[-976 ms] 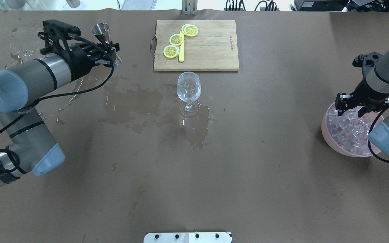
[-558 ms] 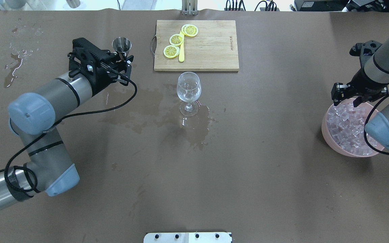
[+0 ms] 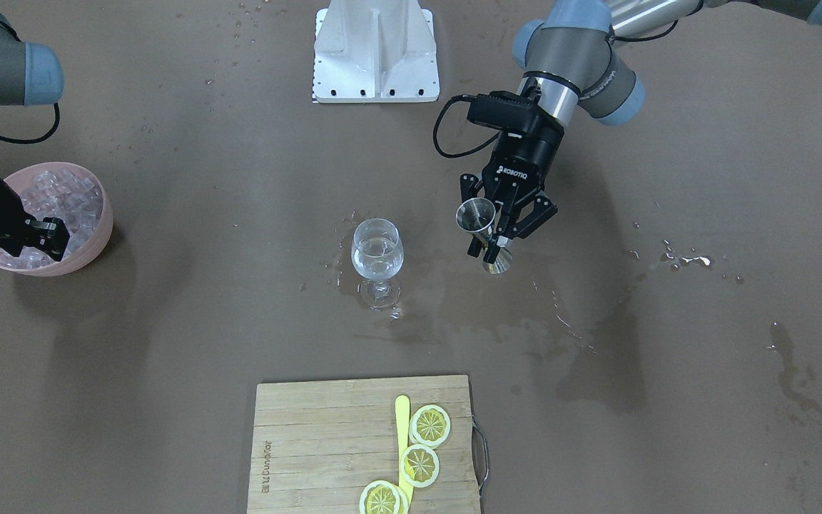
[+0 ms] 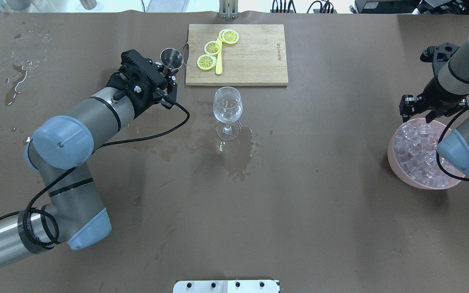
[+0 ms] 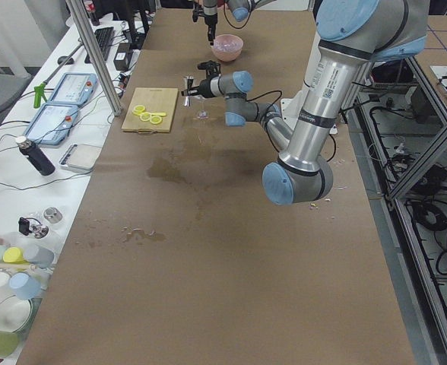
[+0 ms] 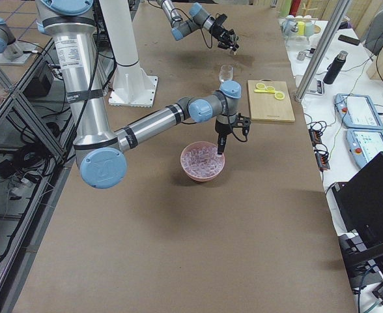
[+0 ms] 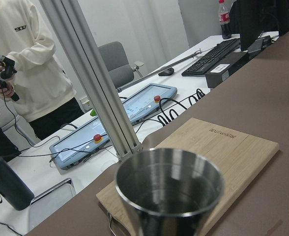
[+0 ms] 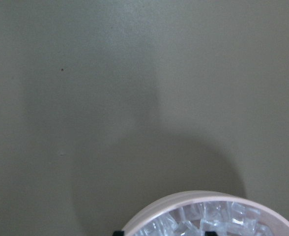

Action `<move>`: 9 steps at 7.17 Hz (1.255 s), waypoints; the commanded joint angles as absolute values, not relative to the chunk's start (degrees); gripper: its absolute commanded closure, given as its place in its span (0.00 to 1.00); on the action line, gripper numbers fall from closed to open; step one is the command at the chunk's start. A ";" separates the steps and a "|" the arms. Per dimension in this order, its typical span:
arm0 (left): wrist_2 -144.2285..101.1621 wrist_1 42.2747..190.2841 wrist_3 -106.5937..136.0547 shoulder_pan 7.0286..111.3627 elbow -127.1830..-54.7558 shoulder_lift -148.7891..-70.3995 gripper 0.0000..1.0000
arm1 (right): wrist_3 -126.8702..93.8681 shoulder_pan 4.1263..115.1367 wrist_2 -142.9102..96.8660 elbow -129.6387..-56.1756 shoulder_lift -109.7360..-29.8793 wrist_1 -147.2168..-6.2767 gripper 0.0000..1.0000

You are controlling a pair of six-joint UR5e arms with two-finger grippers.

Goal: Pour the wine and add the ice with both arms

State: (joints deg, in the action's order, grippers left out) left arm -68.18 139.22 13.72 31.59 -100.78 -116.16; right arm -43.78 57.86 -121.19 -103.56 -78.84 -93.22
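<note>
Since a second earlier, the left gripper (image 3: 493, 239), clamped on the steel double-cone jigger (image 3: 475, 214), swung near the clear stemmed glass (image 3: 377, 246) holding some wine (image 3: 377, 265). The right gripper (image 4: 418, 119), jaws apart, lifted off the ice (image 4: 415, 148) in the pink bowl (image 4: 391, 160). Pouring looked due next.

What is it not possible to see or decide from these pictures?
- How full the jigger is: in the left wrist view, reflections inside hide any level.
- The jigger's lower half: the left gripper hides it overhead.
</note>
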 commanded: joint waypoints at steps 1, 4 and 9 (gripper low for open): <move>-67.68 131.87 12.48 31.29 -102.04 -119.25 1.00 | -43.77 57.83 -121.11 -103.01 -78.40 -93.25 0.37; -60.47 129.46 8.27 27.07 -101.60 -120.76 1.00 | -43.77 57.57 -120.15 -102.92 -78.57 -93.25 0.38; -57.13 119.99 5.27 26.54 -101.78 -122.51 1.00 | -44.56 56.60 -120.23 -103.10 -78.93 -93.43 0.39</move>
